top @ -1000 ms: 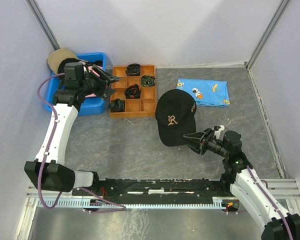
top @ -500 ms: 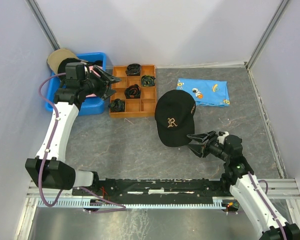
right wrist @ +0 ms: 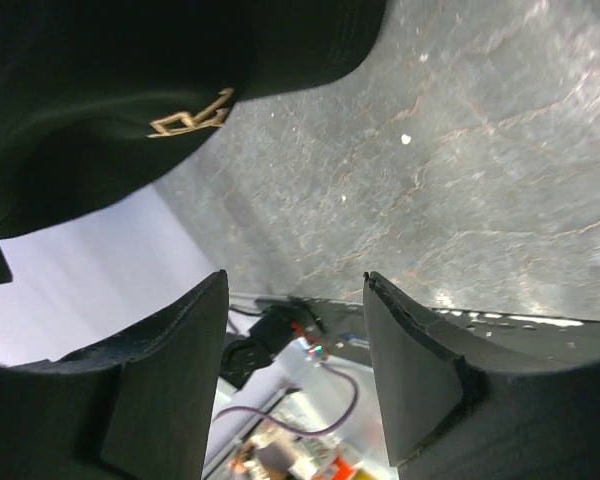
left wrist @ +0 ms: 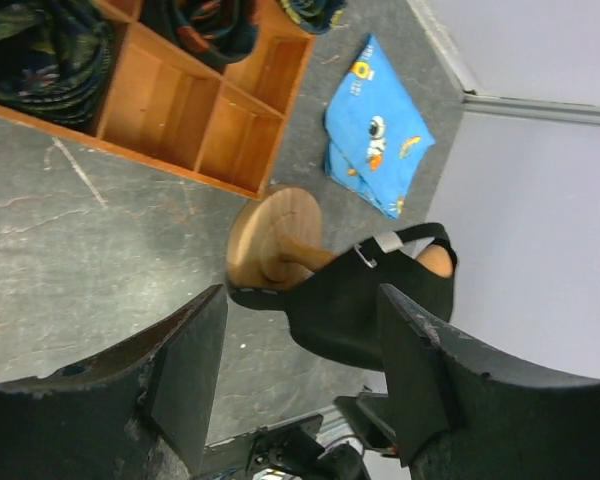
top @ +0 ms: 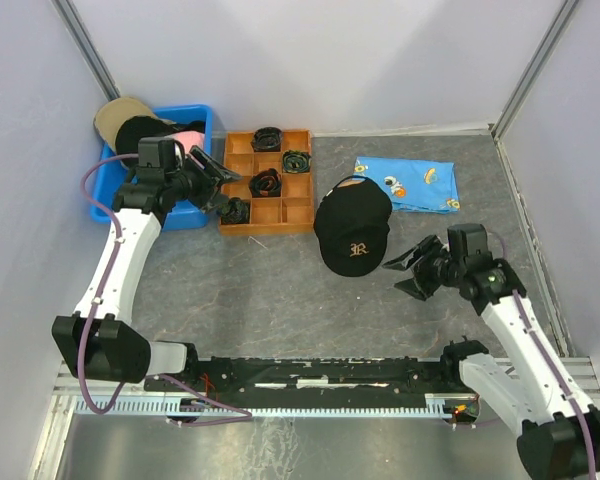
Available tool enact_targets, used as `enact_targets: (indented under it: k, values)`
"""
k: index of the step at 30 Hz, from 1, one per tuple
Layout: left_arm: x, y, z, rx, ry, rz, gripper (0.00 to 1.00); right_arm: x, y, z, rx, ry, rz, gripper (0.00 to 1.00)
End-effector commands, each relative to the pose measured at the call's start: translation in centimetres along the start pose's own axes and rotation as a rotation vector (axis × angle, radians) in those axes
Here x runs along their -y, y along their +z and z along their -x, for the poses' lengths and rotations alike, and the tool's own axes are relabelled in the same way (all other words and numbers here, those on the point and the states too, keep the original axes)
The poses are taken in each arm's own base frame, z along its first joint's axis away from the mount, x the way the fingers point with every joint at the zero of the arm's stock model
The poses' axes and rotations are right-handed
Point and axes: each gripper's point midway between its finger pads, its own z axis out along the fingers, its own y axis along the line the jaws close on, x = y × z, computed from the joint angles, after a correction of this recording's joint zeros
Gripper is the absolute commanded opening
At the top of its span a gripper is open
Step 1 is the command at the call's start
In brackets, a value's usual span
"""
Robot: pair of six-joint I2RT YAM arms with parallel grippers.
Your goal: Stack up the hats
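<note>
Right, I judge the next hat should come from the blue bin (top: 185,218) at the far-left corner. I'd dip my left gripper (top: 223,188), fingers wide and empty, onto the pink hat (top: 186,140) and pinch its brim, clear of the orange tray (top: 280,212). My right gripper (top: 400,275) is spread wide too, holding nothing. Just beside it, mid-desk, the black cap (top: 352,232) sits on a wooden stand (left wrist: 273,238), its crown rounded, pale emblem up and brim towards the near edge.

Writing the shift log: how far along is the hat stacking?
Done: one black cap sits on the wooden stand. In hand: nothing; left tool and right tool are open, empty. Left: tan cap, second black cap and pink cap lie in the blue bin.
</note>
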Motion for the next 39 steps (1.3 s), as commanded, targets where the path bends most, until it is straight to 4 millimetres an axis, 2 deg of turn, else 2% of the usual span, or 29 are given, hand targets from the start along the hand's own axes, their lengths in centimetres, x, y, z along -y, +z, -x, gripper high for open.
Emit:
enact_targets:
  k: [1,6,10,14,17,20,23,27,29,35,39]
  values:
    - [-0.9,-1.5,0.9,0.077,0.108,0.034,0.68,-0.2,-2.4,2.5,0.118,-0.237,-0.139,0.64]
    - [-1.4,-2.4,2.8,0.156,0.113,0.098,0.68,-4.2,-5.7,5.3,0.249,-0.386,-0.161,0.63]
    - [-3.3,-3.5,6.3,0.261,0.07,0.197,0.69,-8.2,-7.9,7.1,0.348,-0.488,-0.126,0.63]
    - [-3.6,-4.1,11.9,0.386,0.07,0.271,0.69,-12.1,-8.6,8.6,0.398,-0.575,-0.074,0.64]
    - [-3.3,-4.3,17.0,0.489,0.108,0.341,0.69,-13.7,-7.7,8.9,0.376,-0.603,-0.048,0.64]
    - [-3.3,-3.9,21.0,0.53,0.148,0.445,0.69,-14.6,-6.6,9.0,0.355,-0.612,-0.014,0.64]
    - [-4.9,-1.5,23.3,0.517,0.144,0.523,0.69,-15.0,-5.6,9.3,0.343,-0.614,0.008,0.64]
    - [-7.4,2.8,25.5,0.488,0.055,0.494,0.69,-15.6,-4.4,10.0,0.332,-0.623,0.015,0.64]
    - [-8.1,4.2,27.0,0.499,0.028,0.475,0.69,-16.2,-4.3,10.6,0.343,-0.64,0.024,0.65]
    - [-7.9,7.2,32.3,0.629,0.012,0.405,0.68,-16.8,-3.3,12.6,0.362,-0.634,0.037,0.65]
    - [-8.1,9.6,34.4,0.682,-0.025,0.355,0.67,-16.0,-2.5,14.4,0.361,-0.598,0.014,0.65]
